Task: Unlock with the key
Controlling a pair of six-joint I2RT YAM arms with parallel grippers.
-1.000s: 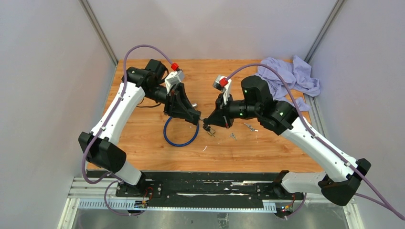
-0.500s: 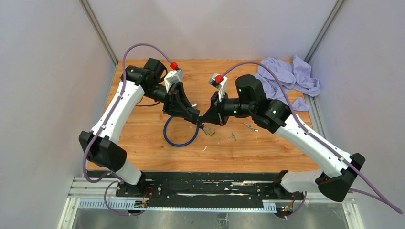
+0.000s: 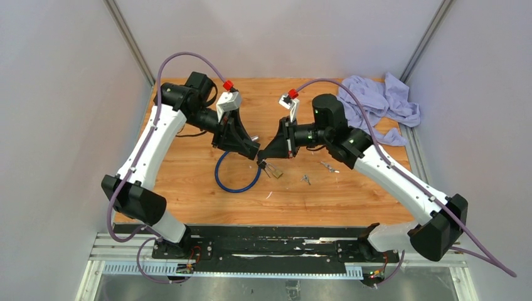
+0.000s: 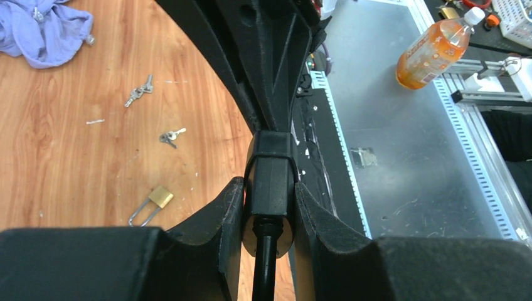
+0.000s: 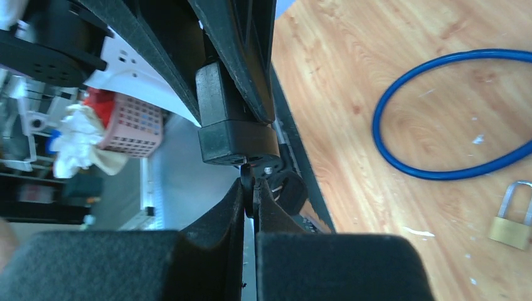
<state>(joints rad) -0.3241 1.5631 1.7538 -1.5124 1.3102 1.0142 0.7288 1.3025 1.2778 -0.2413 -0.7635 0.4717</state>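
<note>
– lock body: where is it, and how does it lie?
– the black lock body (image 4: 271,169) is clamped between the left pincer's (image 4: 270,207) fingers, up off the table. its long axis runs along those fingers, end face turned to the right pincer (image 5: 250,189).
– and the key?
– the key (image 5: 248,175) is pinched in the right pincer's closed tips and points straight at that end face. i cannot tell whether it is in.
– what is under them?
– a wooden tabletop (image 3: 188,182). a blue cable loop (image 3: 237,179) lies below the left pincer, a brass padlock (image 3: 274,169) just under the right pincer's tips, and loose keys (image 3: 305,179) are further along its side.
– and the room?
– a purple cloth (image 3: 379,103) is crumpled behind the right pincer's arm, with pale grey walls (image 3: 63,125) all round.
</note>
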